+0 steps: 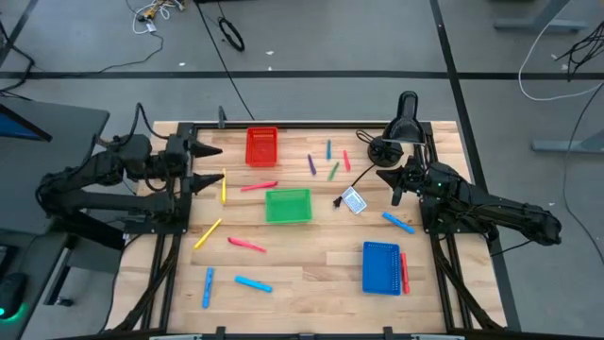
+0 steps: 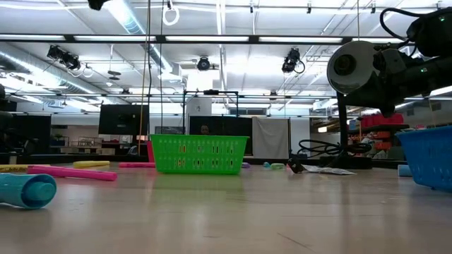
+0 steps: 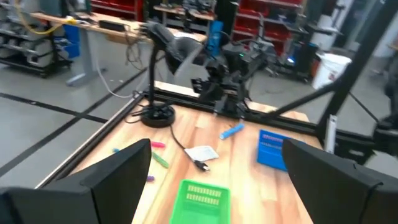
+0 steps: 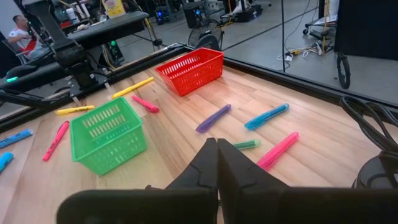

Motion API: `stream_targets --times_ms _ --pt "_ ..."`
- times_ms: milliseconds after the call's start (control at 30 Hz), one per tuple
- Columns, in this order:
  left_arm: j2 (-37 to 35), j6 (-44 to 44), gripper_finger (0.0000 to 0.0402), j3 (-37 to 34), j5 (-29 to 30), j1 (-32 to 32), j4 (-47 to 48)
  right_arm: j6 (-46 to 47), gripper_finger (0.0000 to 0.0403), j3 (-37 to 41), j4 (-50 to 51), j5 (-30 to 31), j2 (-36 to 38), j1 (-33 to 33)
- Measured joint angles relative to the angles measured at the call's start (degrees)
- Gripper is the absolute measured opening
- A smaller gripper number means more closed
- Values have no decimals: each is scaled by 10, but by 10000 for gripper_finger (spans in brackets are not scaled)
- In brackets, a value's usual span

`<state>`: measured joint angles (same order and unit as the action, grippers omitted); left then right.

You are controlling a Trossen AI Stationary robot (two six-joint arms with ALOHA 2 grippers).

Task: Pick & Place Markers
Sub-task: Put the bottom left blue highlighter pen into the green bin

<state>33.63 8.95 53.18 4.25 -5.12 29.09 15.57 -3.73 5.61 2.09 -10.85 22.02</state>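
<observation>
Several markers lie flat and scattered on the wooden table: a yellow one [image 1: 224, 186] and a pink one [image 1: 259, 186] near my left gripper, purple [image 1: 311, 164], green [image 1: 334, 171] and blue [image 1: 397, 222] ones nearer my right gripper, and more toward the near edge [image 1: 253, 283]. My left gripper [image 1: 217, 165] hovers open at the table's left edge, holding nothing; in its wrist view the open fingers [image 3: 216, 149] frame the table. My right gripper [image 1: 381, 172] rests shut and empty at the far right, its fingers [image 4: 214, 149] pointing at the purple marker [image 4: 213, 117].
A red tray [image 1: 262, 146] stands at the far edge, a green tray [image 1: 288, 205] mid-table and a blue tray [image 1: 381, 267] near right with a red marker [image 1: 405, 272] beside it. A white-and-blue card [image 1: 354, 200] and a lamp base [image 1: 382, 149] with its cable sit by my right gripper.
</observation>
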Motion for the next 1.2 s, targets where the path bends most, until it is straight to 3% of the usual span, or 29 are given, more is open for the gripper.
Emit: stream_targets --times_ms 567,1200 --pt "111 -71 367 84 0 181 -27 0 0 0 0 0 0 0" --pt "255 -66 367 175 13 289 -38 0 0 0 0 0 0 0"
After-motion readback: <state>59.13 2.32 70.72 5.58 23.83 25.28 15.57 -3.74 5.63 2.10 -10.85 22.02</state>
